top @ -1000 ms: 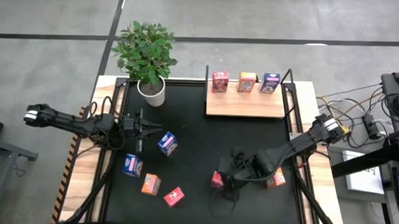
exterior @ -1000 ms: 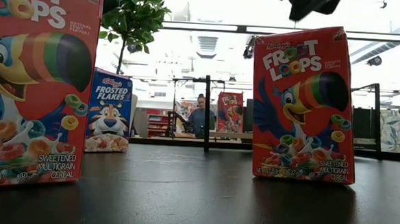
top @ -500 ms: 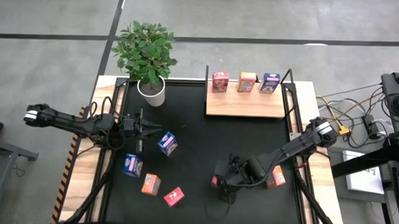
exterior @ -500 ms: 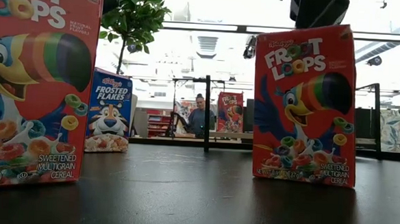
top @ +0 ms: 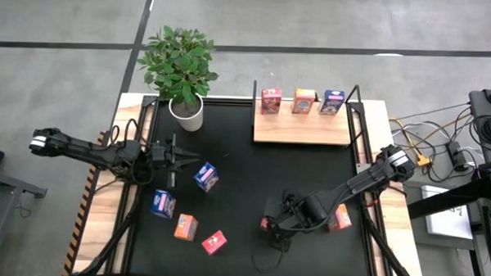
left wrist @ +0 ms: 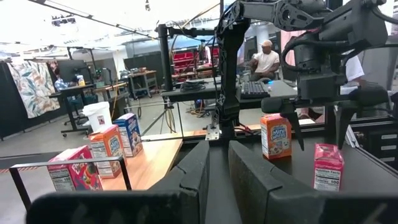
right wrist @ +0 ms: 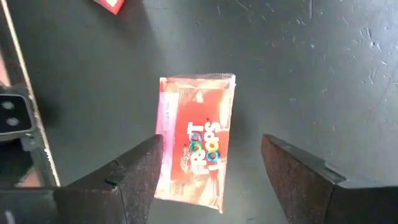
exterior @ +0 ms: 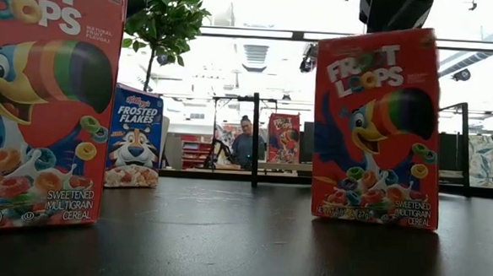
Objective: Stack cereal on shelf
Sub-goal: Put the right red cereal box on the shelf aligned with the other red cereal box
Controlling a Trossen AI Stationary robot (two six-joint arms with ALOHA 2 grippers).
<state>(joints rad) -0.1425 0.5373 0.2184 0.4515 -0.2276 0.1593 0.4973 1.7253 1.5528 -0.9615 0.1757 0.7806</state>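
we see the right gripper [top: 269, 225] low over the black tabletop [top: 244, 167], near its front right, with its fingers [right wrist: 140, 171] spread wide on either side of a red froot loops box [right wrist: 194, 142] that stands upright on the table. the fingers are clear of the box walls, so nothing is grasped. in the low view that same box [exterior: 375, 128] reads "kellogg's froot loops" and "sweetened multigrain cereal", with the toucan on its front and the dark gripper just above its top edge.

the left gripper [top: 176, 158] hovers at the left side of the table, its fingers [left wrist: 193, 171] pressed together and empty. just beside its tip lies a blue box [top: 206, 176], tilted.

on the light-wood shelf [top: 301, 129] at the back right, three boxes stand in a row along the far edge: red [top: 270, 100], orange [top: 303, 100] and blue [top: 333, 101].

loose on the table at the front left are another blue box [top: 163, 204], an orange box [top: 185, 227] and a red box [top: 214, 243]. an orange box [top: 340, 217] sits by the right arm, at the table's right edge.

the low view shows a second froot loops box [exterior: 45, 102] very close, marked "27g", and a blue "frosted flakes" box [exterior: 134, 148] behind it. a potted plant [top: 181, 70] stands at the back left corner. a person [exterior: 246, 145] sits far off in the room.
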